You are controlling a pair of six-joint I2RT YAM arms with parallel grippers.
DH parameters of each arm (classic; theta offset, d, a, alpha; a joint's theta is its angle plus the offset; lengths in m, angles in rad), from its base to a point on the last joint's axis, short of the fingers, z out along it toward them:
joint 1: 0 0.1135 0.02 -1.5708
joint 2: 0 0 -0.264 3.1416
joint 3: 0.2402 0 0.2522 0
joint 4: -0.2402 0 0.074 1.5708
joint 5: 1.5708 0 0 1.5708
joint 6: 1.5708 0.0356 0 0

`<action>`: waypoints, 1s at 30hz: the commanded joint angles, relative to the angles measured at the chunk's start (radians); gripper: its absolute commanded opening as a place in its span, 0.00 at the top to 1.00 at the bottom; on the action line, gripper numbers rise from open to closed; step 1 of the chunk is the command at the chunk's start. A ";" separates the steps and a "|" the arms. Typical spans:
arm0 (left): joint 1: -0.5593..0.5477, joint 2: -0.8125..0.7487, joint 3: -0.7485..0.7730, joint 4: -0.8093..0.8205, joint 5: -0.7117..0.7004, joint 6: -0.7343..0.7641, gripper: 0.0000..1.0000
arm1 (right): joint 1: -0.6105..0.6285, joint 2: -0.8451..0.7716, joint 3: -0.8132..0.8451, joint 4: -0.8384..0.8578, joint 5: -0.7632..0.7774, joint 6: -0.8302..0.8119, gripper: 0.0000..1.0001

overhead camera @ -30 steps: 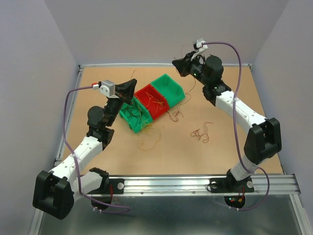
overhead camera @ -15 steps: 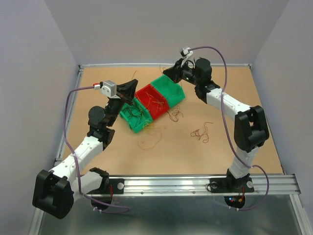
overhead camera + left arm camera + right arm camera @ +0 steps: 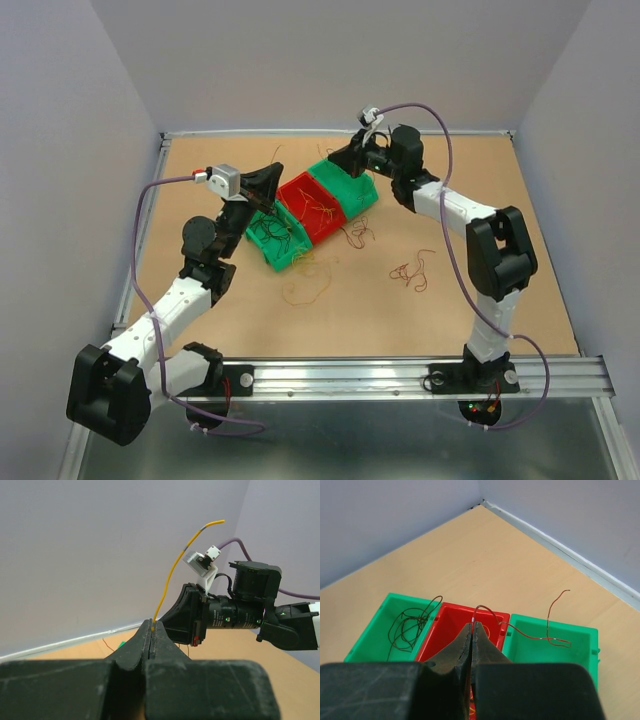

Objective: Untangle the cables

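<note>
Low in the top view, the loose cables (image 3: 410,272) on the bare bench (image 3: 380,320) have not shifted: a red tangle at lower right, and a yellow loop (image 3: 303,287) just below the bins. Left of centre, the left hand (image 3: 151,630) stays put above the near green bin (image 3: 275,262). It is pressed together on a yellow wire (image 3: 172,572) that stands up from its tips.

The change is further up. The right hand (image 3: 472,627) has swung in from the upper right toward the middle of the frame and now hangs over the far green bin (image 3: 362,200). It is pinching a red wire (image 3: 540,639) whose tail trails across that bin. I read this as one strand pulled free and close to being dropped.

The fine strands inside the red bin (image 3: 322,230) are hard to make out. So is whether the red tail touches the bin floor.
</note>
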 commanded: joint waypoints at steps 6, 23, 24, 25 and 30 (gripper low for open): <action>-0.008 -0.012 -0.007 0.068 -0.010 0.023 1.00 | -0.002 -0.004 0.198 0.049 0.012 0.021 0.99; -0.010 -0.017 -0.011 0.068 -0.015 0.029 1.00 | -0.019 0.041 0.257 0.052 -0.002 0.017 0.99; -0.010 -0.017 -0.011 0.069 -0.013 0.028 1.00 | -0.025 0.045 0.243 0.052 -0.010 0.014 0.99; -0.010 -0.019 -0.011 0.068 -0.013 0.029 1.00 | -0.025 0.048 0.229 0.052 -0.018 0.009 0.99; -0.010 -0.009 -0.005 0.066 -0.013 0.028 1.00 | -0.025 0.059 0.073 0.224 -0.097 0.043 0.99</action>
